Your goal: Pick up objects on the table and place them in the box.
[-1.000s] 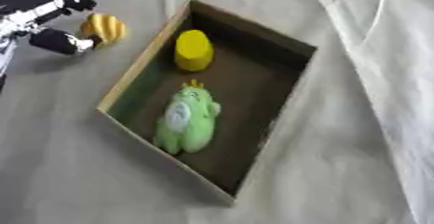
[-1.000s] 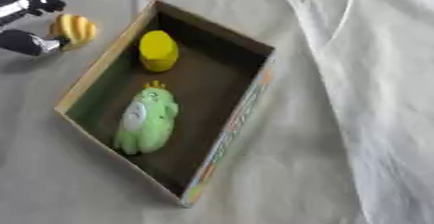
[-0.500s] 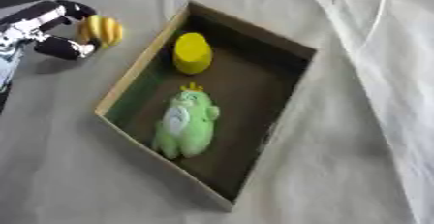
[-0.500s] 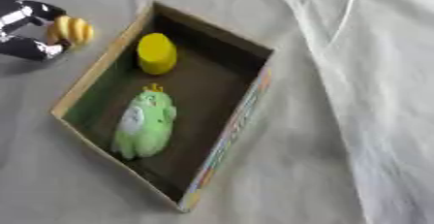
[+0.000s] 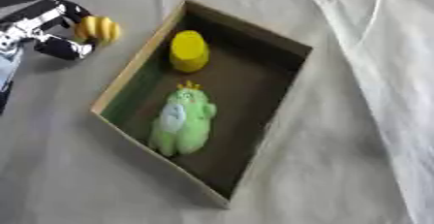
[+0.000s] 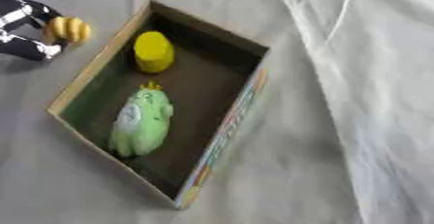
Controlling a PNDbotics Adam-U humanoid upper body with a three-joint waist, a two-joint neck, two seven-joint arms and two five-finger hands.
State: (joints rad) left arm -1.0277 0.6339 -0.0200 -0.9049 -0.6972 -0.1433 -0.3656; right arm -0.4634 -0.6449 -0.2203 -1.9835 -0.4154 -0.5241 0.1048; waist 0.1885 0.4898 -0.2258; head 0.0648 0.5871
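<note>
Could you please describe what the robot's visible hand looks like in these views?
Only the left hand shows, at the upper left: glossy black finger segments with silver metal joints and a rounded black thumb tip. No cables or markings can be made out. The right hand is out of view.

No readable text anywhere here

Only candidate is the box (image 6: 227, 136): its outer side wall has a strip of coloured print, orange, blue and green patches, but it's too blurred to make out a single letter or number, and I can't tell whether it's words or only a pattern.
</note>
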